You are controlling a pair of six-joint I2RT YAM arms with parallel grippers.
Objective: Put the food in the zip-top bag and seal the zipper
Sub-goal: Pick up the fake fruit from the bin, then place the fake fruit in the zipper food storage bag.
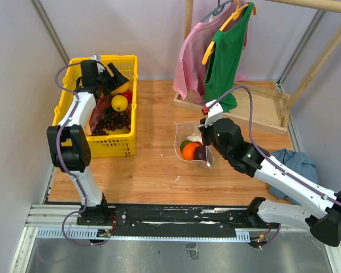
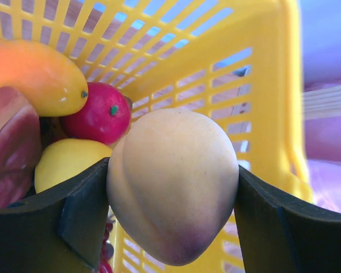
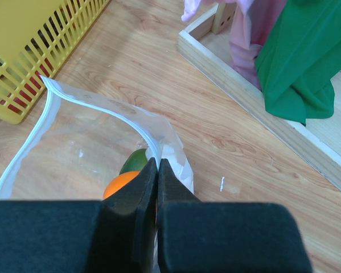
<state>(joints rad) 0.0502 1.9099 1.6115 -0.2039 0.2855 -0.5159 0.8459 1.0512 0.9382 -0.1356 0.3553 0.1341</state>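
Observation:
My left gripper (image 1: 115,79) is over the far end of the yellow mesh basket (image 1: 131,116), shut on a cream, peach-like toy fruit (image 2: 176,170) with a purple tip, held between both fingers above the basket's contents. Below it lie a lemon (image 1: 119,103), a red fruit (image 2: 99,114) and dark grapes (image 1: 109,121). My right gripper (image 3: 157,165) is shut on the rim of the zip-top bag (image 1: 184,132), holding its mouth open. The whitish zipper (image 3: 96,103) curves away to the left. Inside the bag are an orange (image 1: 190,151), a green piece (image 3: 135,161) and a dark purple piece (image 1: 200,153).
A wooden clothes rack base (image 1: 261,105) stands at the back right with a green garment (image 1: 230,51) and a pink one (image 1: 188,60) hanging over it. A blue cloth (image 1: 298,165) lies at the right edge. The basket also holds an orange-yellow fruit (image 2: 39,74).

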